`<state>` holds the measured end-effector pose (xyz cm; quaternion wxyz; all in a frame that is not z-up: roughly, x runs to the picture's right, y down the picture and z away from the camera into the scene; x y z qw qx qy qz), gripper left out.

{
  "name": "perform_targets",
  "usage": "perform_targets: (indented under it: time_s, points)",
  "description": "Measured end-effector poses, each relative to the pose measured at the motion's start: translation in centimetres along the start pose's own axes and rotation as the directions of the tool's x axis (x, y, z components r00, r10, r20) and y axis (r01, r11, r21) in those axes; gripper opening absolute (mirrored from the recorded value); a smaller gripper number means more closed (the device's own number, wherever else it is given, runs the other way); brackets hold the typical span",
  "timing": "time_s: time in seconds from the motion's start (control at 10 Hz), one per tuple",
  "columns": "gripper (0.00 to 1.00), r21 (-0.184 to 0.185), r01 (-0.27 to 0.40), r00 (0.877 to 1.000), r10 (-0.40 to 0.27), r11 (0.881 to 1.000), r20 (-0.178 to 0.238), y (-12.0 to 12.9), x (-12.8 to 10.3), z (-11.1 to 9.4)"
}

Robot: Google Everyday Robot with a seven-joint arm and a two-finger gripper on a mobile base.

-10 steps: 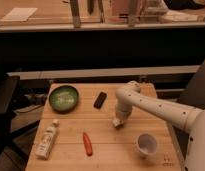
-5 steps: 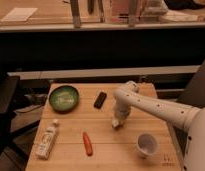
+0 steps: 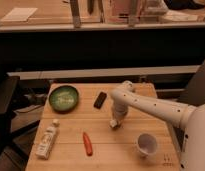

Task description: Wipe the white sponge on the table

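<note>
**A:** Where is the gripper [image 3: 115, 123] right now?

**B:** Down at the table [image 3: 103, 142], roughly mid-board. The white arm [image 3: 146, 102] reaches in from the right, bends at the elbow and drops almost straight down to it.

**A:** And the white sponge [image 3: 113, 124]?

**B:** Right at the tip of the gripper, a small pale lump touching the wood. It sits between the black object [image 3: 100, 100] behind it and the white cup [image 3: 146, 144] nearer the front right corner.

**A:** Are the fingers clamped on it?

**B:** I honestly cannot tell from here. The sponge and the fingertips blur together; all I can say is that they meet at the tabletop.

**A:** What else is on the boards?

**B:** A green bowl [image 3: 63, 97] at the back left, a white bottle [image 3: 47, 139] lying on its side along the left edge, and a red-orange carrot-like thing [image 3: 87, 143] between the bottle and the sponge, well apart from both.
</note>
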<state>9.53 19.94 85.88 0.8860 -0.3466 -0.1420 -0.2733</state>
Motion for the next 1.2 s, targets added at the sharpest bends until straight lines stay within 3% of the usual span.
perform_targets:
  time_s: [1.2]
  points:
    - [0.01, -0.007, 0.038, 0.999, -0.038, 0.999, -0.013, -1.0, -1.1, 0.1]
